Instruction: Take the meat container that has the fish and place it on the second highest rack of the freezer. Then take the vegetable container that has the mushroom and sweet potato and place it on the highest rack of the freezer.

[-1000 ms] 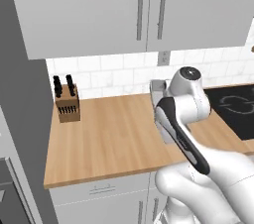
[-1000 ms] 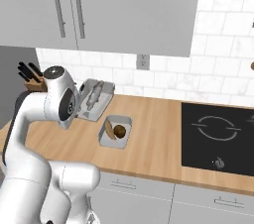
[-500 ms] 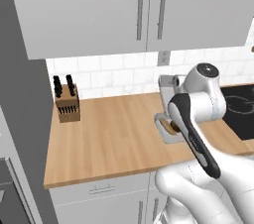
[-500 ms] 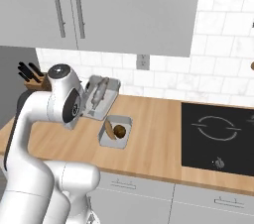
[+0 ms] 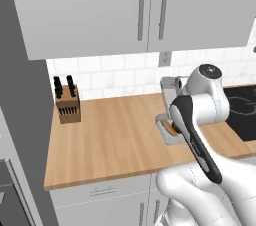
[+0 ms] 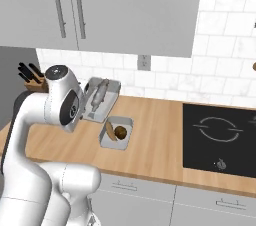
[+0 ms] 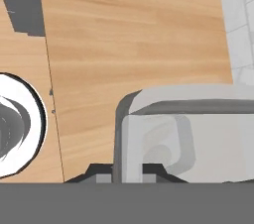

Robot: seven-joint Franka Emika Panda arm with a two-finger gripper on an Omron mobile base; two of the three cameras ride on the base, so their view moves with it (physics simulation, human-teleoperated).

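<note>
2 grey containers are near the tiled back wall (image 6: 227, 45), only one of them on the wooden table. The meat container (image 6: 101, 99) is held in the gripper above the table, farther back, with a long pale fish (image 6: 100, 92) lying along it. Just in front of it and slightly to the right in the right base view is the vegetable container (image 6: 117, 132), which holds a brown mushroom (image 6: 120, 132) and an orange-brown sweet potato (image 6: 110, 131) side by side. The 2 containers are near each other; I cannot tell whether their rims touch.

The arm (image 6: 62, 101) rises in front of the containers, its upper link bent over the table's left part. In the left base view the arm (image 5: 197, 120) covers most of both containers, so that a corner of the meat container (image 5: 169, 84) and the near edge of the vegetable container (image 5: 165, 129) peek out beside it.

In the hand view the camera looks down on the wood and on the rounded grey rim of a container (image 7: 173, 134) between the fingertips (image 7: 101, 172). The tips are barely visible at the bottom, but the jaws are clenched, with the meat container's wall between them.

A knife block (image 5: 67, 106) stands at the table's left end by the wall. A black cooktop (image 6: 222, 137) is set into the table on the right. Grey upper cabinets (image 6: 105, 5) with 2 vertical handles hang above.
</note>
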